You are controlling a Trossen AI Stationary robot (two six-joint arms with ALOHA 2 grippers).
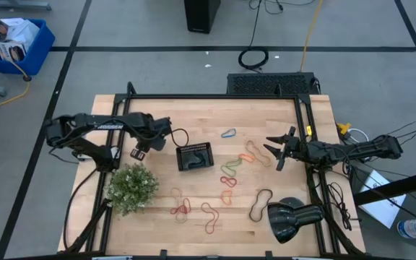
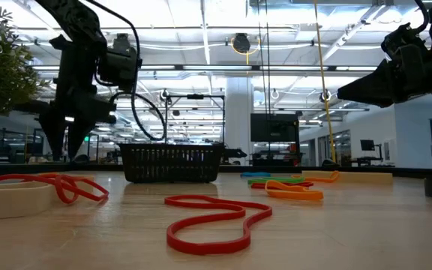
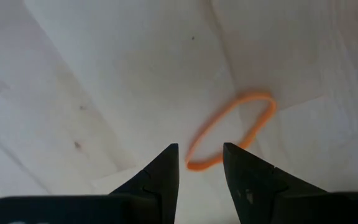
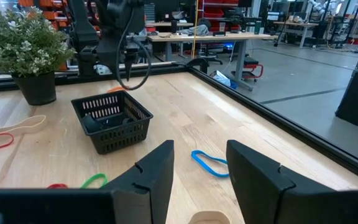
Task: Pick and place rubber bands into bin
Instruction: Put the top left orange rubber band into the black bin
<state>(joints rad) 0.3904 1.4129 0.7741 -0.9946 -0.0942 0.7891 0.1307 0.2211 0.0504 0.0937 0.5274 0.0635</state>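
Several rubber bands lie flat on the wooden table: an orange one (image 3: 232, 130), a blue one (image 1: 228, 133) (image 4: 210, 163), and red ones (image 2: 208, 221) near the front. The black mesh bin (image 1: 195, 156) (image 4: 112, 119) stands mid-table. My left gripper (image 1: 139, 153) (image 3: 201, 152) is left of the bin, pointing down. It is open, with a finger on either side of the orange band's near end. My right gripper (image 1: 276, 152) (image 4: 201, 149) is open and empty. It is held level above the table, right of the bands, and points toward the bin.
A green potted plant (image 1: 131, 188) stands at the front left, close to my left arm. A black lamp-like object (image 1: 291, 217) lies at the front right. A black frame (image 1: 215, 97) runs round the table. A blue crate (image 1: 16, 43) sits on the floor.
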